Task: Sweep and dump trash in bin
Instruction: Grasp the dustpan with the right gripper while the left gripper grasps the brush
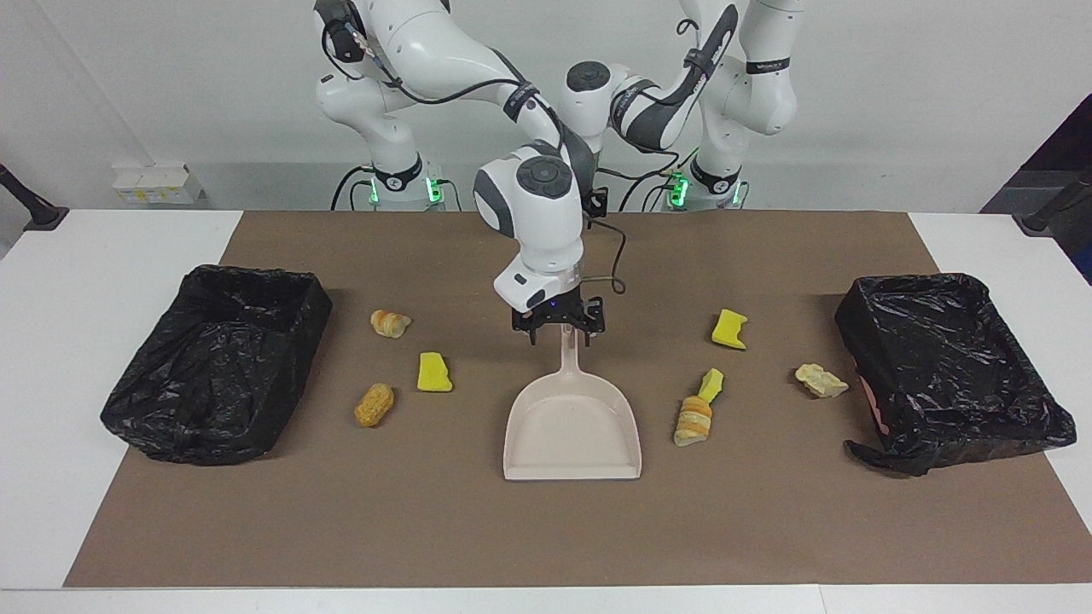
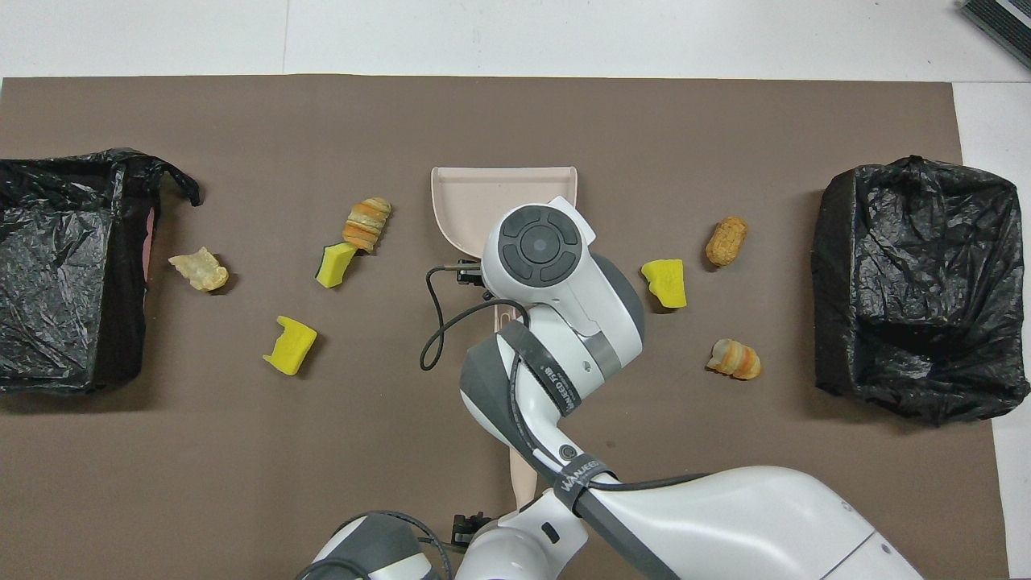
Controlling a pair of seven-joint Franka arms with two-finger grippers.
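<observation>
The right gripper (image 1: pixel 559 334) straddled the dustpan (image 1: pixel 572 426) handle, fingers apart and not yet clamped, apparently to lift it. The pan lay mid-mat, long axis running from the robots' edge outward, mouth facing away from them. The 7 scraps (image 1: pixel 434 373) lay scattered either side, between the 2 bins (image 1: pixel 217 362). Whether the left gripper (image 2: pixel 467 528), over the brush (image 2: pixel 521 475), was open I cannot tell.

White "WANJEED" lettering on the right arm's (image 2: pixel 576 483) grey band.
</observation>
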